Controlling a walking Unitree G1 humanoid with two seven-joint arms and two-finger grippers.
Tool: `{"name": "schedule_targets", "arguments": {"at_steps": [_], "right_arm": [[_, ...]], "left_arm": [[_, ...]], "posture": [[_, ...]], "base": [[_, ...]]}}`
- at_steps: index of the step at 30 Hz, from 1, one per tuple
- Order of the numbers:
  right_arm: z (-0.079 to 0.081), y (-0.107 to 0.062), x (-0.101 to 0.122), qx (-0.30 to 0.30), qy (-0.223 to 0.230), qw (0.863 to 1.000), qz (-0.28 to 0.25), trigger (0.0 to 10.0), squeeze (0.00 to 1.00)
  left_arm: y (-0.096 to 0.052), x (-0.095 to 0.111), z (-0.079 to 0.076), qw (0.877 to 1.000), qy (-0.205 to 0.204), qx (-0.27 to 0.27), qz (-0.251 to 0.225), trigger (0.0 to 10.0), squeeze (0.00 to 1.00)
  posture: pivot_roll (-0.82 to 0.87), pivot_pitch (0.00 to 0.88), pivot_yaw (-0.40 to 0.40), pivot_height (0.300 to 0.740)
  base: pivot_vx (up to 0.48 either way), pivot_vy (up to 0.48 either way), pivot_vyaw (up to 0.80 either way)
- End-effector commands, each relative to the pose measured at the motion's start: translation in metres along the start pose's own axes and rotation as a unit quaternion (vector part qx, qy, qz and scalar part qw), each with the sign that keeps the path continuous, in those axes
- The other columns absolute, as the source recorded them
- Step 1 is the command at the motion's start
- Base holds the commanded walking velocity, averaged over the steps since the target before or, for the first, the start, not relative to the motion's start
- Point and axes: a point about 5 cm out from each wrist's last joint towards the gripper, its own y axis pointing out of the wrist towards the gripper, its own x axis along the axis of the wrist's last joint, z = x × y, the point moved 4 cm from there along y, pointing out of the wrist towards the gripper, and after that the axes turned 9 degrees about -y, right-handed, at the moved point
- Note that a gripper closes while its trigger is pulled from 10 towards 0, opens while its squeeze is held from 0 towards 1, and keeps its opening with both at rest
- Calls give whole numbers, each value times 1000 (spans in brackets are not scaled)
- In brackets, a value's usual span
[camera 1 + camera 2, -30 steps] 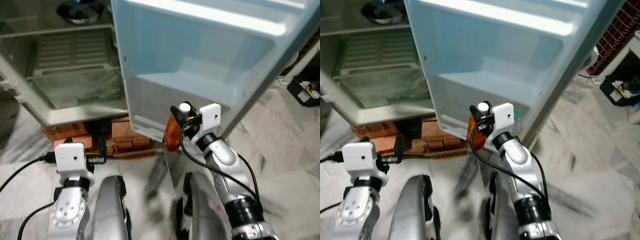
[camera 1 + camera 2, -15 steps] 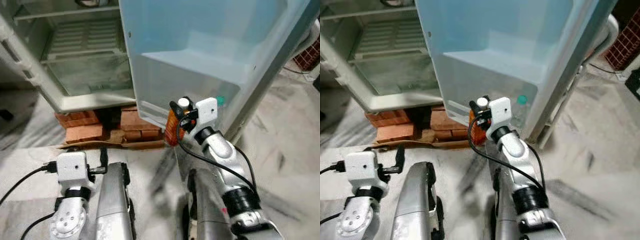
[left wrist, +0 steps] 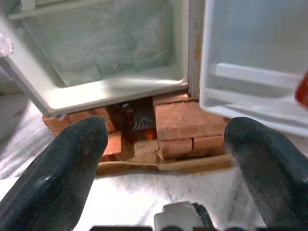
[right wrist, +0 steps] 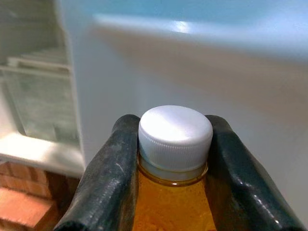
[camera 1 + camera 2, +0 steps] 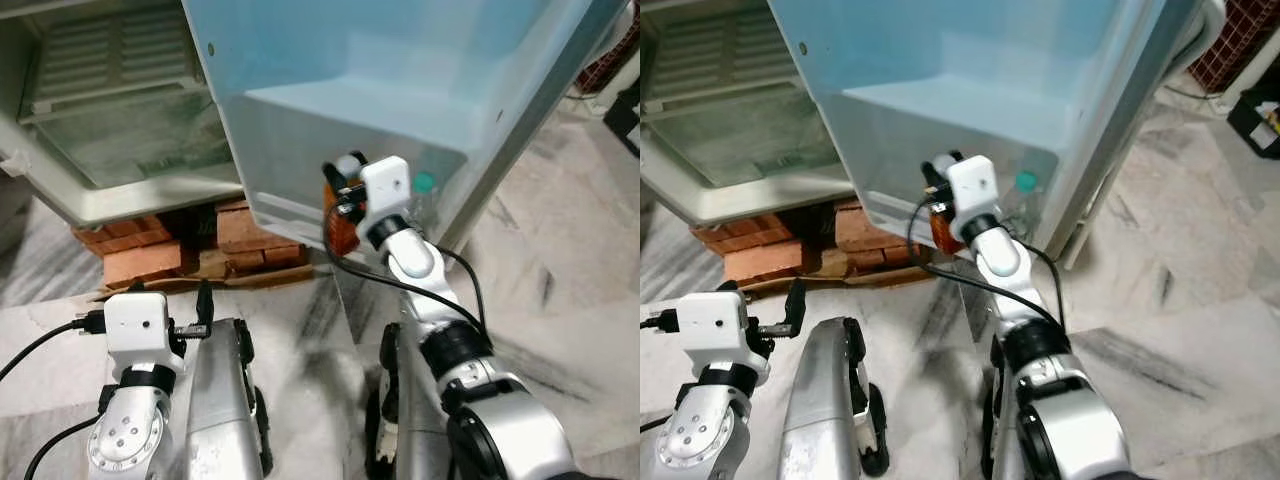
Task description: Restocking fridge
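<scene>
My right gripper [image 4: 175, 161] is shut around the neck of an orange bottle [image 4: 173, 211] with a white cap [image 4: 175, 134]. In the left eye view the bottle [image 5: 340, 228] hangs upright against the front of the lowest shelf [image 5: 300, 150] of the open fridge door. A green cap [image 5: 424, 183] shows through that shelf's translucent wall. The fridge body [image 5: 110, 140] stands open at the left with a glass shelf inside. My left gripper [image 3: 166, 159] is open and holds nothing, low by my left side [image 5: 203, 300], facing the fridge's base.
Red bricks [image 5: 150, 255] prop the fridge up off the marble floor [image 5: 560, 300]. A black box [image 5: 1260, 110] and a red lattice wall [image 5: 1230, 45] lie at the far right. The door's outer edge [image 5: 540, 130] slants down beside my right arm.
The camera has shifted. My right arm has stretched forward and carried the bottle slightly down against the lowest door shelf. The left arm has sunk a little.
</scene>
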Motion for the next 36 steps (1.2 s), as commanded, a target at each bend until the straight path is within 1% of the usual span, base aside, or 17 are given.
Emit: {"name": "schedule_targets", "arguments": {"at_steps": [1, 7, 8, 9, 12, 14, 16, 18, 20, 24, 26, 27, 28, 30, 33, 34, 36], "right_arm": [[-9, 6, 18, -17, -34, 998, -42, 10000, 0], [-12, 5, 18, -28, -109, 992, -57, 10000, 0], [-9, 3, 15, -27, -150, 987, -57, 10000, 0], [-9, 3, 15, -27, -150, 987, -57, 10000, 0], [-4, 1, 6, -22, -183, 982, -49, 10000, 0], [4, -5, -10, -9, -213, 977, -22, 10000, 0], [9, -7, -16, 0, -226, 974, -12, 10000, 0], [15, -13, -29, 13, -230, 973, 11, 10000, 0], [20, -19, -42, 21, -219, 975, 42, 10000, 0], [15, -22, -50, 4, -198, 978, 69, 10000, 0], [9, -22, -53, -10, -190, 978, 81, 10000, 0], [7, -22, -53, -13, -187, 979, 83, 10000, 122], [1, -22, -54, -27, -182, 979, 89, 10000, 592], [-8, -20, -54, -43, -180, 978, 96, 10000, 922], [-13, -20, -54, -50, -177, 978, 101, 10000, 953], [-14, -20, -55, -50, -176, 978, 103, 10000, 1000], [-14, -21, -56, -51, -178, 977, 104, 10000, 1000]], "left_arm": [[-3, -2, -2, 1000, 6, -5, 9, 10000, 0], [1, 0, -1, 1000, 9, -4, 7, 10000, 0], [1, 0, -1, 1000, 11, -5, 7, 10000, 0], [1, 0, -1, 1000, 11, -5, 7, 10000, 0], [2, 0, -2, 1000, 13, -6, 7, 10000, 0], [4, 1, -3, 1000, 15, -7, 3, 10000, 0], [6, 2, -3, 1000, 16, -7, 2, 10000, 0], [7, 2, -3, 1000, 17, -7, 0, 10000, 0], [9, 3, -3, 1000, 19, -7, -2, 10000, 0], [10, 4, 0, 1000, 21, -4, -4, 10000, 0], [11, 4, 1, 1000, 23, -2, -6, 10000, 0], [11, 4, 1, 1000, 24, 0, -7, 10000, 0], [12, 6, 3, 1000, 24, 9, -14, 10000, 0], [14, 8, 5, 999, 24, 14, -18, 10000, 0], [16, 9, 5, 999, 25, 14, -18, 10000, 0], [16, 9, 5, 999, 25, 13, -18, 10000, 0], [16, 9, 5, 999, 25, 13, -18, 10000, 0]], "posture": [[142, 294, 41, 512], [153, 288, 46, 512], [155, 286, 47, 512], [155, 286, 47, 512], [161, 277, 46, 512], [164, 271, 45, 512], [166, 265, 44, 512], [169, 262, 45, 512], [174, 256, 42, 512], [170, 249, 44, 512], [167, 246, 46, 512], [165, 245, 47, 512], [163, 243, 49, 512], [160, 239, 51, 512], [159, 238, 51, 512], [159, 238, 51, 512], [158, 236, 51, 512]], "base": [[0, 0, 0], [0, 0, 0], [0, 0, 0], [0, 0, 0], [0, 0, 0], [0, 0, 0], [0, 0, 0], [0, 0, 0], [0, 0, 0], [0, 0, 0], [0, 0, 0], [0, 0, 0], [0, 0, 0], [0, 0, 0], [0, 0, 0], [0, 0, 0], [0, 0, 0]]}}
